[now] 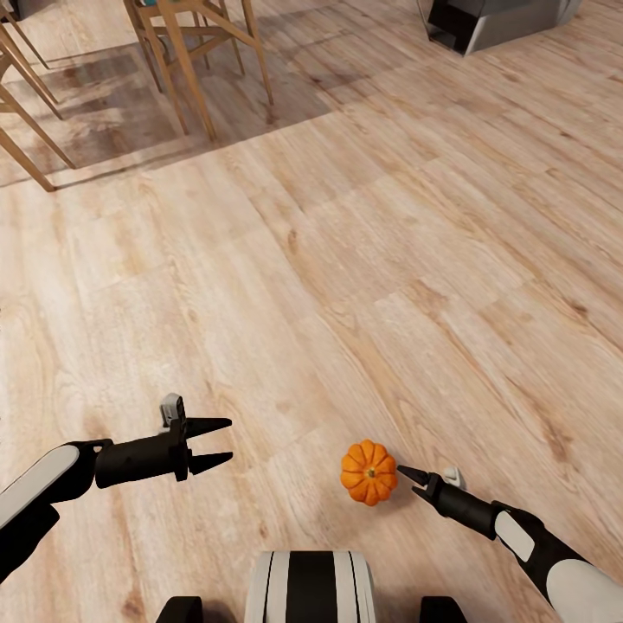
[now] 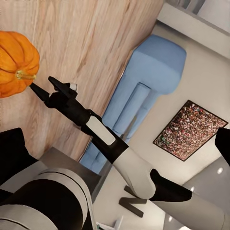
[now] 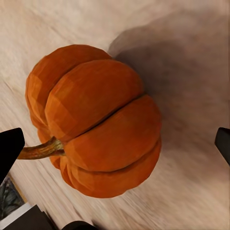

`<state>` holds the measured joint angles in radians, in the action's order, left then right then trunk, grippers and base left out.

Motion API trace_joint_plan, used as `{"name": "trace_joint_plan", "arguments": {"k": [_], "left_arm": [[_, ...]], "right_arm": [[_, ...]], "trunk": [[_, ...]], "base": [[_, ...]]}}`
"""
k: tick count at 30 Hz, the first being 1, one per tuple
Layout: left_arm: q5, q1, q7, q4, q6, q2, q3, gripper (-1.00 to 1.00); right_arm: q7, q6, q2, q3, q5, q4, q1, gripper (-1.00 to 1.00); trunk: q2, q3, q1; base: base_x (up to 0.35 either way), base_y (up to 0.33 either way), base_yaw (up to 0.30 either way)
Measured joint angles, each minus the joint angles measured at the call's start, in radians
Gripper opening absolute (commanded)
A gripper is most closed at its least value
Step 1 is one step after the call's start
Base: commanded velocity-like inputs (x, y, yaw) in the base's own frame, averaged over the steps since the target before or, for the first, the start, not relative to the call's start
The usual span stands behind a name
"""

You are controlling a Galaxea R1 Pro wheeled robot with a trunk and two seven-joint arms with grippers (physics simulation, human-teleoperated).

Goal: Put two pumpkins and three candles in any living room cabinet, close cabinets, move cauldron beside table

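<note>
Nearest us sits our own white-and-black base [image 1: 311, 587]. Just beyond it our right gripper [image 1: 405, 473] points its black tips at a ribbed, bright-orange pumpkin [image 1: 369, 472] lying on the pale wood-grain floor [image 1: 363, 260]; the tips are apart, but we cannot tell whether they are touching it. Our left gripper [image 1: 221, 442] hangs empty, fingers apart. Far left stand wooden chair legs [image 1: 195, 65].
</note>
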<state>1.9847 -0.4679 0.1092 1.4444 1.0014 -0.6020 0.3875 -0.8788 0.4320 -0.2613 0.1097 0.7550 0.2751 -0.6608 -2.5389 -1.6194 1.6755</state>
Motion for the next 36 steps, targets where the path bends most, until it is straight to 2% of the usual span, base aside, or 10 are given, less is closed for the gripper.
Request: {"name": "trace_joint_plan", "arguments": {"k": [8,14,16,18,28,31,36], "left_arm": [[0.000,0.000,0.000,0.000,0.000,0.000,0.000,1.00],[0.000,0.000,0.000,0.000,0.000,0.000,-0.001,1.00],[0.000,0.000,0.000,0.001,0.000,0.000,-0.001,1.00],[0.000,0.000,0.000,0.001,0.000,0.000,-0.001,1.00],[0.002,0.000,0.000,0.001,0.000,0.000,-0.001,1.00],[0.001,0.000,0.000,0.001,0.000,0.000,0.000,1.00],[0.001,0.000,0.000,0.001,0.000,0.000,0.000,1.00]], "right_arm": [[0.004,0.000,0.001,0.002,-0.001,-0.001,0.000,1.00],[0.005,0.000,0.001,0.042,0.002,-0.006,0.000,1.00],[0.005,0.000,0.001,0.050,0.002,-0.006,0.000,1.00],[0.005,0.000,0.001,0.053,0.003,-0.007,0.000,1.00],[0.014,-0.002,0.002,0.056,0.005,-0.008,0.000,1.00],[0.015,-0.003,0.002,0.056,0.004,-0.007,0.000,1.00],[0.015,-0.004,0.001,0.056,0.004,-0.007,0.000,1.00]], "trunk": [[0.000,0.000,0.000],[0.000,0.000,0.000],[0.000,-0.008,0.001],[-0.001,-0.015,0.002],[-0.001,-0.015,0.002],[-0.002,-0.027,0.003],[-0.002,-0.027,0.003]], "base": [[0.001,0.036,0.000],[0.000,0.002,0.000],[0.000,0.000,0.000],[0.000,0.000,0.000],[0.000,0.000,0.000],[0.000,0.000,0.000],[0.000,0.000,0.000]]}}
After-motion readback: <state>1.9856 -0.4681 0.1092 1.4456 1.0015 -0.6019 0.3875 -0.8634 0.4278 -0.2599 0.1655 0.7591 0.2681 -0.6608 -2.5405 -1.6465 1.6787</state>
